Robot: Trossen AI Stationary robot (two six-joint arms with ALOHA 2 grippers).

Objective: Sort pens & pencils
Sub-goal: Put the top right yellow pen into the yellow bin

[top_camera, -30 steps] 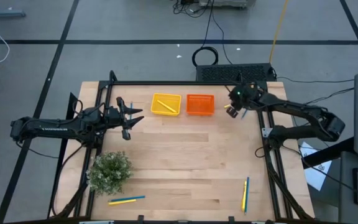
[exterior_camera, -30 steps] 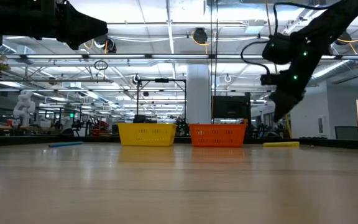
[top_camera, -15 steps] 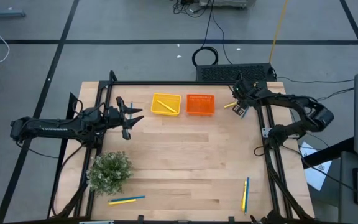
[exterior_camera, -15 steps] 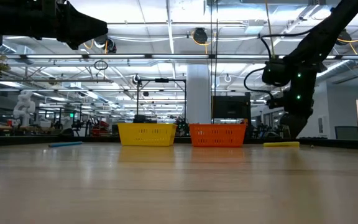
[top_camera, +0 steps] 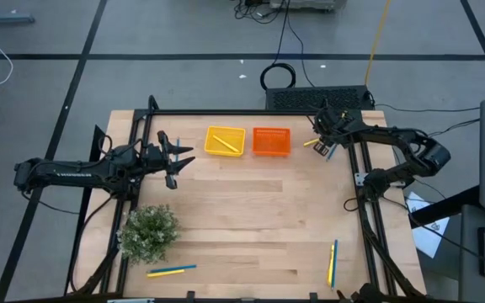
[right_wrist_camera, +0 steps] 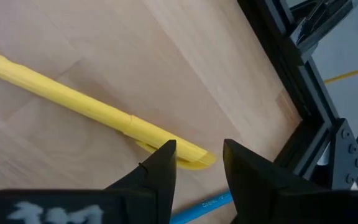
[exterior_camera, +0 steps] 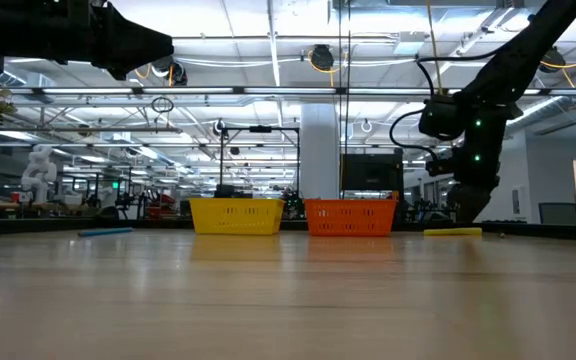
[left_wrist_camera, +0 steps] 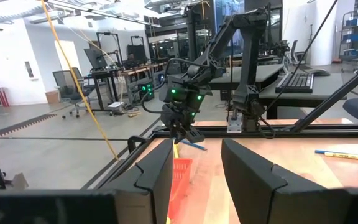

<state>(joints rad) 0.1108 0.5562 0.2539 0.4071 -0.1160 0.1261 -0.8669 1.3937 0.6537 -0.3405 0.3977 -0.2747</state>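
Note:
A yellow pen (right_wrist_camera: 86,106) lies on the table by its far right corner, with a blue pen (right_wrist_camera: 201,204) beside it. My right gripper (top_camera: 324,148) points steeply down over them, open. The yellow pen's end (right_wrist_camera: 205,160) shows in the gap between its fingers, and the low view has the gripper (exterior_camera: 465,212) just above that pen (exterior_camera: 453,232). My left gripper (top_camera: 179,160) waits open above the table's left side, holding nothing. Another blue pen (top_camera: 163,139) lies at the far left. A yellow-and-blue pair (top_camera: 172,271) lies near the front left, another pair (top_camera: 333,262) at the front right. My right gripper comes down slantwise with one finger (right_wrist_camera: 163,163) at the yellow pen's end and the other beyond it. The finger covers the spot where they meet, so I cannot tell whether it touches. The pen lies flat on the table.
A yellow tray (top_camera: 225,140) and an orange tray (top_camera: 271,140) stand side by side at the far middle. A bushy green plant (top_camera: 150,231) stands at the near left. The black table frame (right_wrist_camera: 291,93) runs close behind the right gripper.
My right gripper has come down toward the table's far right corner and tipped more steeply downward over the yellow pen. In the last half second it has stayed put. The pens have not moved.

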